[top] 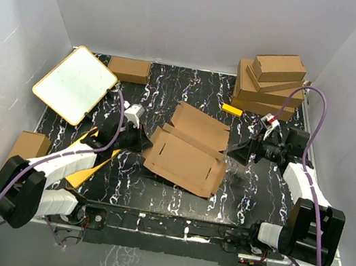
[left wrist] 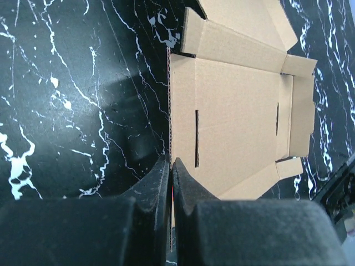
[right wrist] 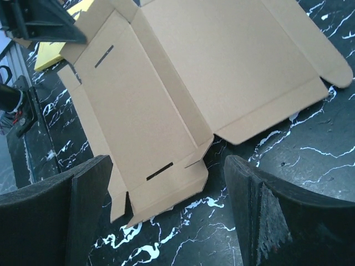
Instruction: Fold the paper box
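The paper box point(top: 188, 152) is a flat brown die-cut cardboard sheet with flaps and slits, lying in the middle of the table. My left gripper point(top: 146, 145) is at its left edge. In the left wrist view the jaws point(left wrist: 171, 164) are shut on the corrugated edge of the box point(left wrist: 238, 111), which runs between the fingers. My right gripper point(top: 233, 154) is just off the sheet's right side. In the right wrist view it point(right wrist: 166, 185) is open and empty above the table, with a corner flap of the box point(right wrist: 166, 111) between and beyond its fingers.
A stack of folded brown boxes point(top: 273, 84) stands at the back right, with a small yellow object point(top: 232, 109) in front of it. A white board with an orange rim point(top: 76, 83) leans at the back left. A yellow card point(top: 87, 158) and brown boxes point(top: 29, 146) point(top: 129, 69) lie on the left.
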Controlling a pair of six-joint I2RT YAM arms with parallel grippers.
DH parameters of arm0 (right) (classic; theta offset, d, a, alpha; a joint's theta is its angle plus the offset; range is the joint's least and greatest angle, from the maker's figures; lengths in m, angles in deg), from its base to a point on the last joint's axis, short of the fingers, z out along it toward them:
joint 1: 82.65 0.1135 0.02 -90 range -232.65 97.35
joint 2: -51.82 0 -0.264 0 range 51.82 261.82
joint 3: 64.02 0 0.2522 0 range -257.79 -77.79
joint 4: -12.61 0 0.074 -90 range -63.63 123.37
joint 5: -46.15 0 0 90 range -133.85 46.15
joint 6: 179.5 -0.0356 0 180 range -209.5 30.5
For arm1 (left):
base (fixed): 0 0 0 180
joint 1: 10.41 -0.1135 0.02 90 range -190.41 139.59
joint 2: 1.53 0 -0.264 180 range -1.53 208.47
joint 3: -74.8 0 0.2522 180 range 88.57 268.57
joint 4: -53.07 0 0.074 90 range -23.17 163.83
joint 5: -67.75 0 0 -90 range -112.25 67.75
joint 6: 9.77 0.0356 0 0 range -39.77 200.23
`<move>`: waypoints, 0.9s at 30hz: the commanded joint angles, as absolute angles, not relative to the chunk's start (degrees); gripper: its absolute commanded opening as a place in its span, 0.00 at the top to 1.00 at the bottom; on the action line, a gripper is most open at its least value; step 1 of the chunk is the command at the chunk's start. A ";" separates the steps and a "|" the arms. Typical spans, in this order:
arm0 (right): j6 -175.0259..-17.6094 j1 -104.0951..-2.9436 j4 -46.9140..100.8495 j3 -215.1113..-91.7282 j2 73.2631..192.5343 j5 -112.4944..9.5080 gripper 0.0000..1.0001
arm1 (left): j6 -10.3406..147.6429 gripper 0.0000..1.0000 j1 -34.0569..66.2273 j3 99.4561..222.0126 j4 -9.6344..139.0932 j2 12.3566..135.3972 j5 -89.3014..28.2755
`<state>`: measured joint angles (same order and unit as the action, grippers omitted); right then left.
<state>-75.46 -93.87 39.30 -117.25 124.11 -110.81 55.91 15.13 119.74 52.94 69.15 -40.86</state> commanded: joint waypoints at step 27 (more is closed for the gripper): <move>-97.66 -93.11 21.40 -114.84 134.22 -108.42 0.09 | 56.76 1.00 29.46 107.34 32.67 57.33 -22.17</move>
